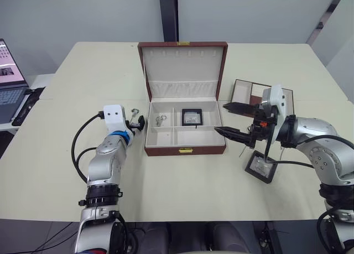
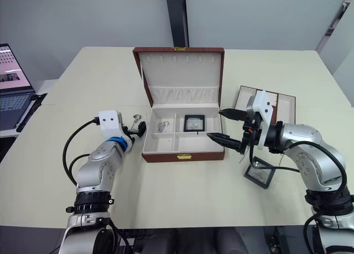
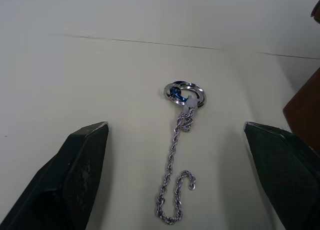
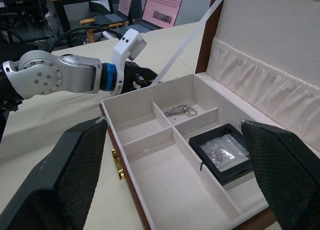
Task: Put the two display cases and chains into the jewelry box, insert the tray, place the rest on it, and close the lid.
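Jaws spread wide on both grippers, nothing held. Left gripper (image 1: pixel 138 121) poised over a silver chain (image 3: pixel 176 180) on the table (image 1: pixel 182 182), just left of the jewelry box (image 1: pixel 185 150); right gripper (image 1: pixel 232 120) at the box's right wall. Loading step half done, judging by contents: one display case (image 1: pixel 191 117) and one chain (image 4: pixel 180 109) inside, second case (image 1: pixel 261 167) near right, tray (image 1: pixel 246 92) far right. Next: descend, pinch the chain, clear the left wall. Open table to the near side.
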Robot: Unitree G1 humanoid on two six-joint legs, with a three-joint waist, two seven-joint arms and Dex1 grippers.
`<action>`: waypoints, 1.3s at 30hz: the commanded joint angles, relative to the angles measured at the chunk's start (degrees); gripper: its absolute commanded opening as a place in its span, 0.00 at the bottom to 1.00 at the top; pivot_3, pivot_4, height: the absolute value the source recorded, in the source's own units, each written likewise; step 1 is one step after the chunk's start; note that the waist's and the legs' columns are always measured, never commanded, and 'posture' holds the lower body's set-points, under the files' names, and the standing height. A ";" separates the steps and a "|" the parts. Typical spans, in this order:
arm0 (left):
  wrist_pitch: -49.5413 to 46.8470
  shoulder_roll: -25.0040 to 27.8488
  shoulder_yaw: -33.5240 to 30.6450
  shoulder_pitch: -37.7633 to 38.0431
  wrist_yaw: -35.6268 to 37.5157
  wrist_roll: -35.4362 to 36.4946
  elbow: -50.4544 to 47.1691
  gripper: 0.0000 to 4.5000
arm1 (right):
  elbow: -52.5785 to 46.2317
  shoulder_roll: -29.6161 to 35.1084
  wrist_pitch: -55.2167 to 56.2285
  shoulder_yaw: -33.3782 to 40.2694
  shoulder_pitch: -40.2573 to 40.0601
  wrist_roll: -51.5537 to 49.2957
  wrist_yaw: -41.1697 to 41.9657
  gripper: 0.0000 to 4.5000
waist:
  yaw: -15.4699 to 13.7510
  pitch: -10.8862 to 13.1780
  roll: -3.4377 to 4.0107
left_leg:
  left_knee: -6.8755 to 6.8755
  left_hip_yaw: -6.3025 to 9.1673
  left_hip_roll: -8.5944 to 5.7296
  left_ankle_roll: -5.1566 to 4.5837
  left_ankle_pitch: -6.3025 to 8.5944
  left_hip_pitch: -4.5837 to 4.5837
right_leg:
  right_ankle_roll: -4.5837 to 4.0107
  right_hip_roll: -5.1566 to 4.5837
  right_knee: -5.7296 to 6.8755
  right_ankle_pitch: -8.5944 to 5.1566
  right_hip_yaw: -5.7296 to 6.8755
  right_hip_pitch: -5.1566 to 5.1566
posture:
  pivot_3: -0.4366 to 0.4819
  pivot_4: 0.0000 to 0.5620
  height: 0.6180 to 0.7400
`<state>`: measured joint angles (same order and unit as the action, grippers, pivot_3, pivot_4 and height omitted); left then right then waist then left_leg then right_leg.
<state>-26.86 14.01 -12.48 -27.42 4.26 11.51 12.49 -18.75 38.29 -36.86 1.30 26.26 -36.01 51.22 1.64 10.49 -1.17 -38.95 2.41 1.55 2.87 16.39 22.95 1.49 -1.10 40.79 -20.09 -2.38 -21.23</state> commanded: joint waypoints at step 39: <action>1.82 -0.70 0.36 -3.29 2.31 -0.06 2.16 0.01 | -3.25 -0.60 -1.28 0.87 0.17 -1.52 -2.03 1.00 | -0.15 -0.01 -0.01 | 0.00 -0.01 -0.06 0.07 -0.04 0.00 | 0.00 -0.05 -0.01 0.00 0.00 0.01 | 0.48 0.27 1.00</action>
<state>-25.77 13.54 -12.62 -30.38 5.97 11.12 16.70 -19.89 37.76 -38.62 1.12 25.99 -37.06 49.54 1.49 10.48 -1.19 -38.95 2.41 1.49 2.94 16.35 22.95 1.49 -1.15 40.78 -20.09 -2.38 -21.21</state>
